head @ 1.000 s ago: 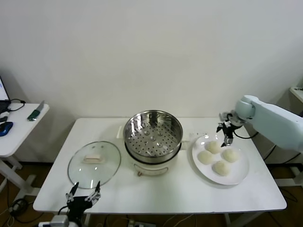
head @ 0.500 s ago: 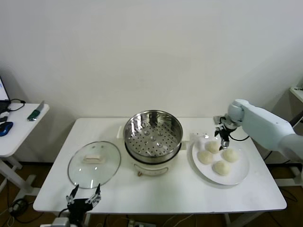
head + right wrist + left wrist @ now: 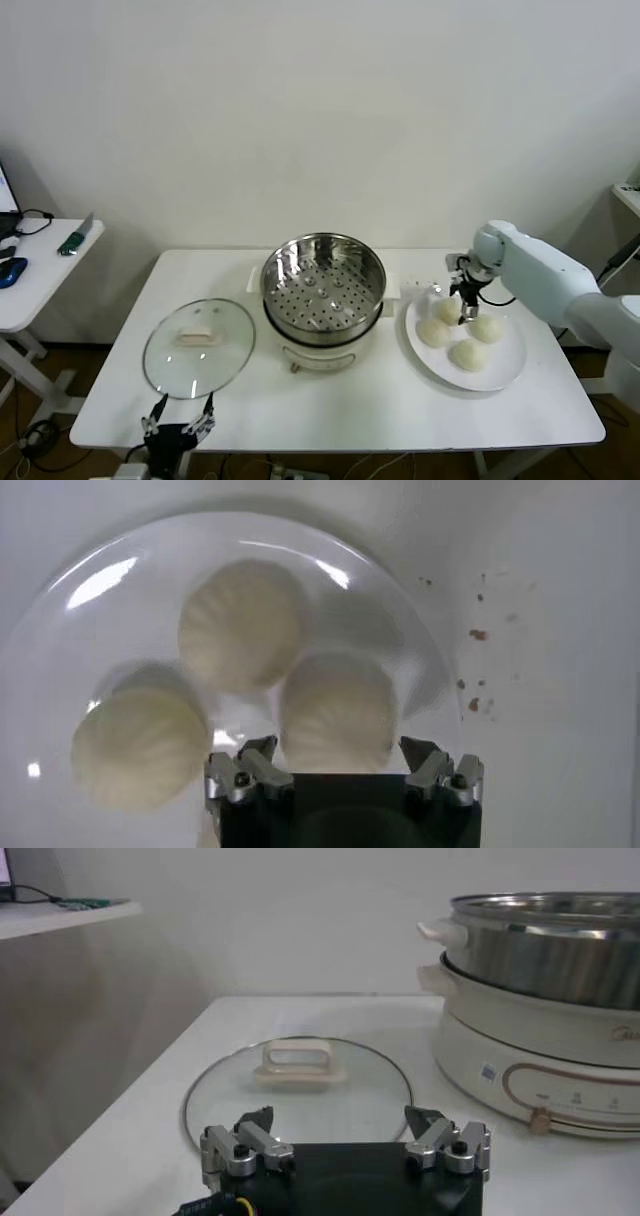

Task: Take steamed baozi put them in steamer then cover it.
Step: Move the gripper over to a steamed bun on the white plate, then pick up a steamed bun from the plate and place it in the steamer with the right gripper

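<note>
Right gripper [image 3: 338, 770] down over the far bun [image 3: 335, 712] on the plate [image 3: 60, 600], jaws spread, 1 finger on each side of that bun, not yet pinched onto it. In the head view, right gripper [image 3: 463, 308] at the plate's far-left part, arm reaching in from the right.

4 buns on the plate [image 3: 510, 368], at the table's right: far bun [image 3: 447, 309] under the gripper, left bun [image 3: 433, 332], right bun [image 3: 487, 328], near bun [image 3: 467, 354]. In the right wrist view only 3 seen, clustered close: the far bun, another bun [image 3: 243, 623] just past it, a 3rd bun [image 3: 140, 747] beside it.

Steamer [image 3: 323, 287] at the table's middle, just left of the plate, on its white pot base [image 3: 322, 355]. Basket uncovered, perforated floor bare, no bun inside.

Glass lid [image 3: 199, 346] flat on the table [image 3: 350, 415], left of the steamer, white handle up, apart from the pot.

Left gripper [image 3: 179, 421] low at the table's near-left edge, just short of the lid, jaws released and holding nothing. In the left wrist view, left gripper [image 3: 345, 1145] facing the lid [image 3: 298, 1098], steamer [image 3: 548, 943] beyond to one side.
</note>
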You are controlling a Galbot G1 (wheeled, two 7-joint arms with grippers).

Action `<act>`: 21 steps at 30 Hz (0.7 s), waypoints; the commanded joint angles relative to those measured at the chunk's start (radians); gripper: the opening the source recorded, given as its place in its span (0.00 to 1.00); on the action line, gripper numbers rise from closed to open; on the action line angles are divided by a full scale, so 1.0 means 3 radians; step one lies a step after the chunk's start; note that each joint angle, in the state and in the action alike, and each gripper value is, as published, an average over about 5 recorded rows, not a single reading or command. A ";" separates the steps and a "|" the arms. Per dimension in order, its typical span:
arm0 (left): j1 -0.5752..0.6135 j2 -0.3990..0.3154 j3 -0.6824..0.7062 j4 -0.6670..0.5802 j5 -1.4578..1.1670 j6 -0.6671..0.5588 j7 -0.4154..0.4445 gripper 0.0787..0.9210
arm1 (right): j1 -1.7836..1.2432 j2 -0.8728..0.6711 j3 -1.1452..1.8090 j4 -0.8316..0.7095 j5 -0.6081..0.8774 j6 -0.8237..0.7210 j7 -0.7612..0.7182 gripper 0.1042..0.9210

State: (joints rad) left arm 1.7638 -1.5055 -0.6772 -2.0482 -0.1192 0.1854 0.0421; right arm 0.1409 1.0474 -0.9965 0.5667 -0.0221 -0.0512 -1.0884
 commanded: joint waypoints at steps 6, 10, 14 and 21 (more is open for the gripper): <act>0.0001 -0.0007 0.0008 0.0001 0.0012 -0.0003 -0.0003 0.88 | -0.0072 0.0101 0.0147 -0.0127 -0.0093 0.0061 0.0010 0.70; -0.0009 -0.0009 0.0010 0.0007 0.0018 0.0001 -0.0003 0.88 | -0.0056 0.0085 0.0138 -0.0091 -0.0105 0.0073 0.0006 0.67; -0.0015 -0.0011 0.0008 0.0013 0.0020 0.0003 -0.0006 0.88 | 0.0080 0.0029 0.0041 0.0034 -0.0042 0.0104 -0.0012 0.67; -0.0017 -0.0009 0.0011 0.0006 0.0027 0.0008 -0.0012 0.88 | 0.1000 -0.0156 -0.0780 0.0745 0.0473 0.0330 -0.0061 0.67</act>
State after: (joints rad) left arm 1.7589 -1.5086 -0.6745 -2.0449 -0.1114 0.1871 0.0385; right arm 0.2341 1.0301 -1.0544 0.6355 0.0111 0.0037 -1.1022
